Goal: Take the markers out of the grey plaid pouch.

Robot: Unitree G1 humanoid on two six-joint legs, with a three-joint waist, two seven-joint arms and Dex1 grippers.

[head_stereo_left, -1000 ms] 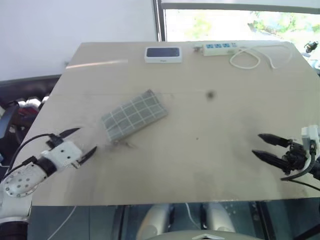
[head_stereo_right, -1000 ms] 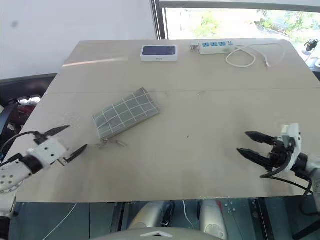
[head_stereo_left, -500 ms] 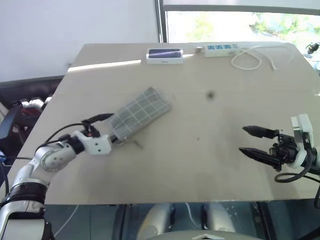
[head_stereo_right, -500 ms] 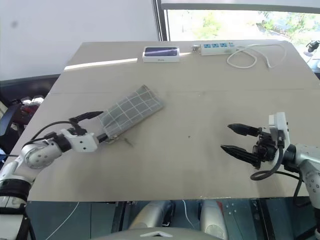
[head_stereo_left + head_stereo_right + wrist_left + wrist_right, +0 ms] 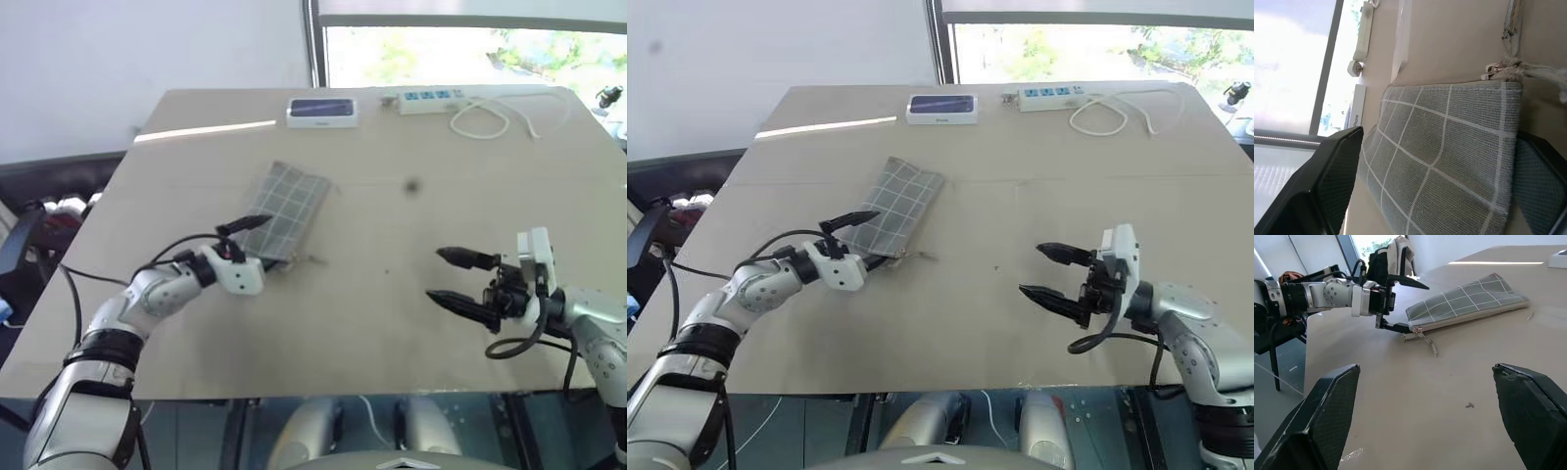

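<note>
Beige table point(image 5: 392, 323) w/ window behind is carrying the grey plaid pouch point(image 5: 286, 208) left of centre. Left gripper point(image 5: 257, 241) is gaping wide, fingers straddling pouch's near zip end. Right gripper point(image 5: 453, 277), also wide, is hovering empty near table's front-right edge.

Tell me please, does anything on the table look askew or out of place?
The grey plaid pouch lies skewed, at an angle to the table edges. It looks zipped shut, its zip pull trailing on the table. The power strip cord lies in a loose loop. Nothing seems spilled or damaged.
</note>
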